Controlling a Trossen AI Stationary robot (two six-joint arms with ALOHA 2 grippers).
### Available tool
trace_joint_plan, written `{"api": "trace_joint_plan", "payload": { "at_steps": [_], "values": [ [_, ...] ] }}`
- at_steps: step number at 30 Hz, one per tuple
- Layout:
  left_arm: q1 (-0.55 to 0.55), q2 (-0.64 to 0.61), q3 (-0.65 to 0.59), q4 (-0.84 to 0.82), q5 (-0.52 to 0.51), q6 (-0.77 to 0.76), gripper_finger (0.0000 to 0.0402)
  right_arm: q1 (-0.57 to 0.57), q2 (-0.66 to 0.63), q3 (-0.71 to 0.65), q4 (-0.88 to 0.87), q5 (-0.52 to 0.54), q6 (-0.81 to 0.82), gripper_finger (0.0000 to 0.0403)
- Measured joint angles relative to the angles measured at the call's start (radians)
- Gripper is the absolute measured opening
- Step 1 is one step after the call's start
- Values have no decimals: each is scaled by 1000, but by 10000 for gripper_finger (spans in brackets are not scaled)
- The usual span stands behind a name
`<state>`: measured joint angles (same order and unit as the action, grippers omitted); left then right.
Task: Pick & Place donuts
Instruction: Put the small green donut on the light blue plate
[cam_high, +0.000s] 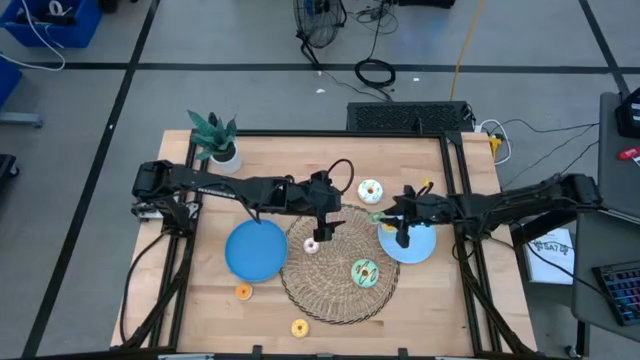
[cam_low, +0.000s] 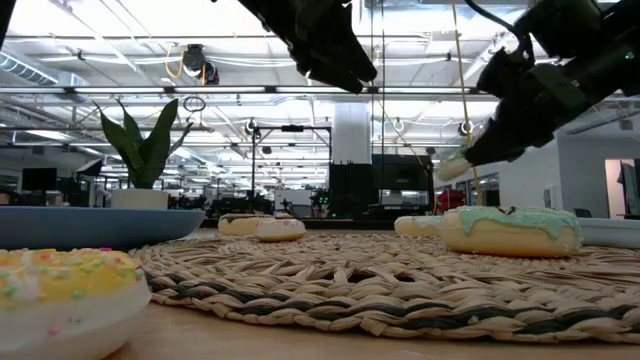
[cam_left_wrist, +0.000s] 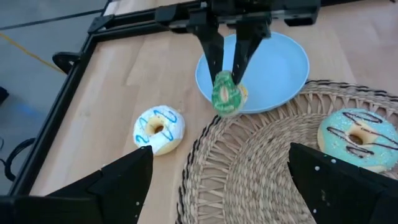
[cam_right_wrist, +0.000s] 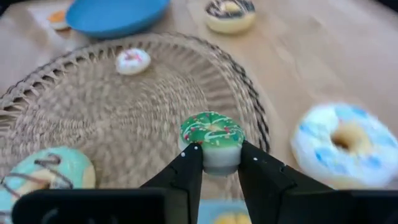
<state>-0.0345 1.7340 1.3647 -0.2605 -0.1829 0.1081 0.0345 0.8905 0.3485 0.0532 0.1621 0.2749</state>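
Right end effector (cam_right_wrist: 221, 163), fingers clamped on a small green-iced donut with sprinkles (cam_right_wrist: 212, 138), holds it above the edge of the pale blue round plate (cam_left_wrist: 283, 68) beside the round woven wicker mat (cam_high: 340, 268). Left end effector (cam_high: 322, 232), fingers spread wide and empty, hangs over the mat near a small pink-and-white donut (cam_high: 311, 246).
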Motion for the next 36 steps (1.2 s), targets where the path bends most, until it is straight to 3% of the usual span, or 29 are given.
{"api": "trace_joint_plan", "payload": {
  "at_steps": [11,23,36],
  "values": [
    [0,0,0,-7,0,3,367,0,-131,0,-378,149,213,58],
    [1,0,0,-15,0,9,367,0,-133,-1,-494,154,293,50],
    [1,0,0,-13,0,10,367,0,-133,-81,-476,149,341,50]
  ]
}}
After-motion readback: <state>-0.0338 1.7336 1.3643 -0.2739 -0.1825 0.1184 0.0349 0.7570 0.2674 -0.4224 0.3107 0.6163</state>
